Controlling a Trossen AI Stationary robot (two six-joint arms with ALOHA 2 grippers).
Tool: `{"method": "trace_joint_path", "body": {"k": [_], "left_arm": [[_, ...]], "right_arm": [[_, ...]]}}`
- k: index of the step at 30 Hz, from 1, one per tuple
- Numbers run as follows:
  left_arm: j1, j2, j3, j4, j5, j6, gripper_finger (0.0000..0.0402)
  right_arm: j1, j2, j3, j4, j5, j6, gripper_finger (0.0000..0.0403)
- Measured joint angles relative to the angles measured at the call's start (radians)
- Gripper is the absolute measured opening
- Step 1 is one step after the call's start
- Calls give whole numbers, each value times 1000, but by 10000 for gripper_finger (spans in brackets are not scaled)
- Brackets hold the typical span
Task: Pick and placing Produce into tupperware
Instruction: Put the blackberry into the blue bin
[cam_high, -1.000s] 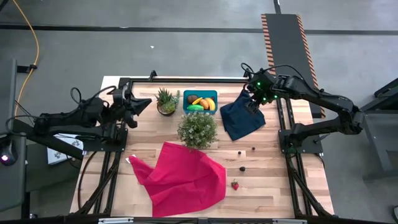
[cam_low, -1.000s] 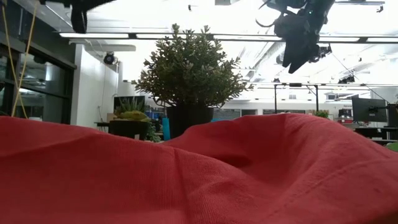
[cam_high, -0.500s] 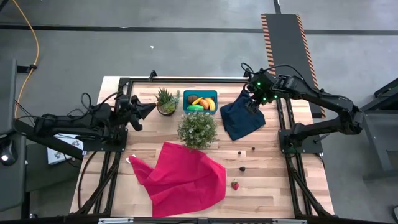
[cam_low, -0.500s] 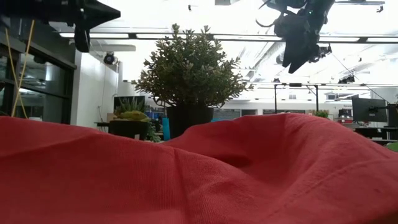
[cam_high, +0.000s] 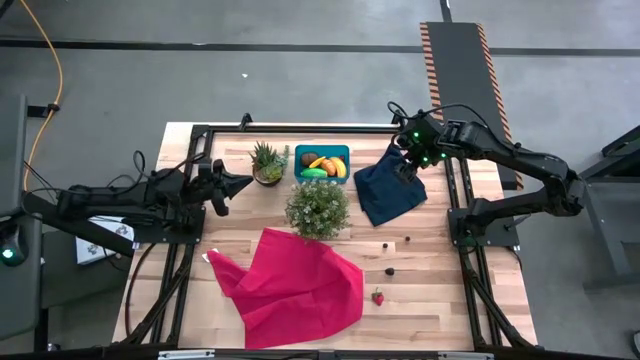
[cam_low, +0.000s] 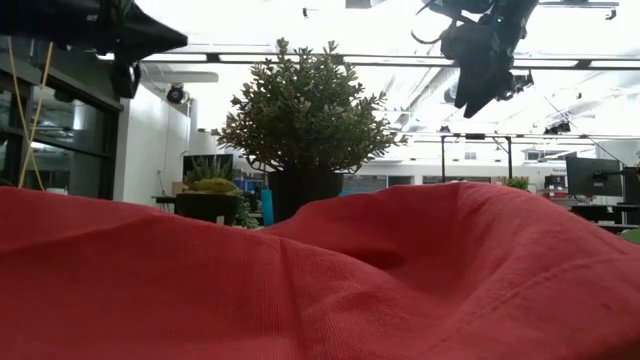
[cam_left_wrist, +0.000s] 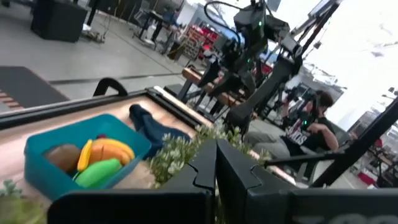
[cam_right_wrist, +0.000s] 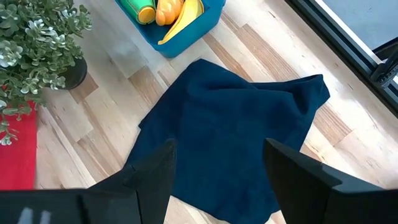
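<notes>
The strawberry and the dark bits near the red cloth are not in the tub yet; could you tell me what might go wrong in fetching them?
The strawberry lies near the red cloth, so a pincer might snag fabric. The dark bits are tiny and may slip. The bushy plant stands between them and the tub, so a carrying arm could brush it.

left arm: stretched high across my left side | my left gripper (cam_high: 232, 183): fingers pressed together | right arm: raised | my right gripper (cam_high: 405, 168): fingers spread apart, pointing down

Teal tupperware (cam_high: 322, 163) holds banana (cam_high: 338, 167), brown oval, green piece; strawberry (cam_high: 378, 297) lies outside.
</notes>
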Motion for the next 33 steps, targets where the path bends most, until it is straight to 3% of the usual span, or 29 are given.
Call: {"method": "trace_joint_path", "body": {"k": [7, 15, 25, 33], "left_arm": [[0, -91, 0, -144, 4, -16, 0], [0, -135, 0, -250, 9, -47, 0], [0, -141, 0, -284, 8, -58, 0], [0, -141, 0, -345, 1, -94, 0]], "right_arm": [[0, 0, 0, -5, -5, -1, 232], [0, -67, -2, -11, -99, -45, 232], [0, -416, -201, 165, -185, 206, 232], [37, -667, -359, 189, -226, 434, 232]]}}
